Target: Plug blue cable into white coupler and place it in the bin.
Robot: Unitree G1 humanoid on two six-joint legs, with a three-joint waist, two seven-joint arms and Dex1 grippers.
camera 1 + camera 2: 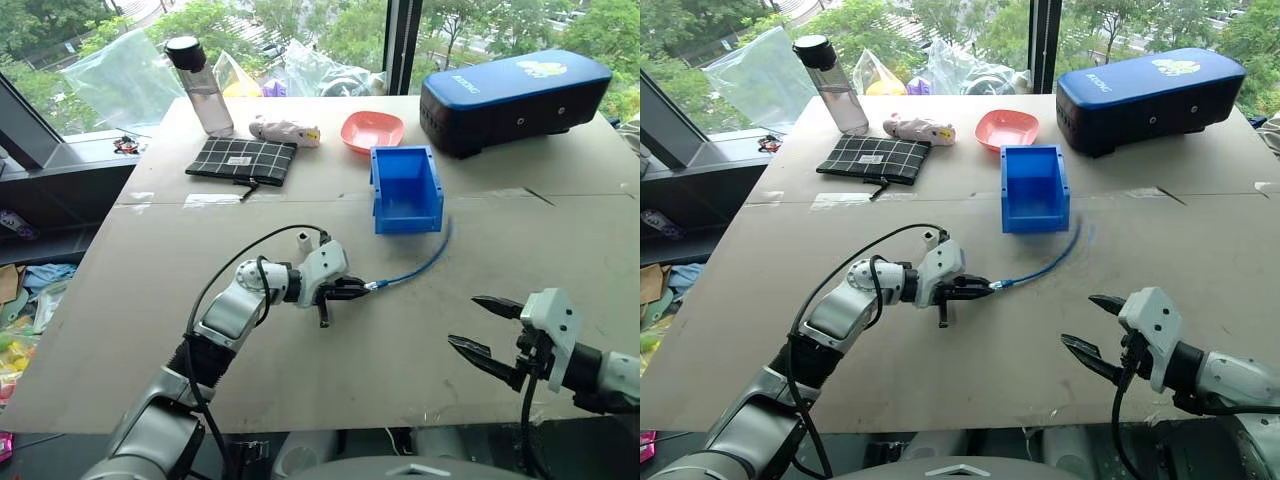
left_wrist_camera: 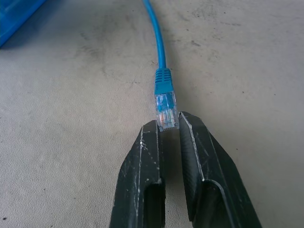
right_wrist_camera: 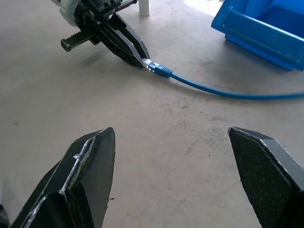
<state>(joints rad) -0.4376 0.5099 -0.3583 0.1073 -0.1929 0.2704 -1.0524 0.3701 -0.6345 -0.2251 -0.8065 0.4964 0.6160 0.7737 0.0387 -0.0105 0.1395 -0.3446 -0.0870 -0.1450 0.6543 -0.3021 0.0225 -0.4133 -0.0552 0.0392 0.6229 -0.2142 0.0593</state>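
Note:
The blue cable (image 1: 422,266) lies curved on the table, running from beside the bin (image 1: 379,188) toward my left arm. My left gripper (image 2: 167,124) is shut on the cable's clear plug (image 2: 165,108), pinching it at the very fingertips, low over the table. The white coupler (image 1: 303,239) stands on the table just behind my left wrist, apart from the cable. The small bright-blue bin sits mid-table with nothing in it, its low lip facing me. My right gripper (image 1: 464,321) hovers open and holds nothing, near the table's front right, pointing toward the plug (image 3: 153,66).
A large dark-blue case (image 1: 515,95) sits at the back right, a pink bowl (image 1: 372,130) behind the bin. A checked pouch (image 1: 242,160), a bottle (image 1: 200,85) and a small toy (image 1: 285,131) are at the back left. Bare tabletop lies between my grippers.

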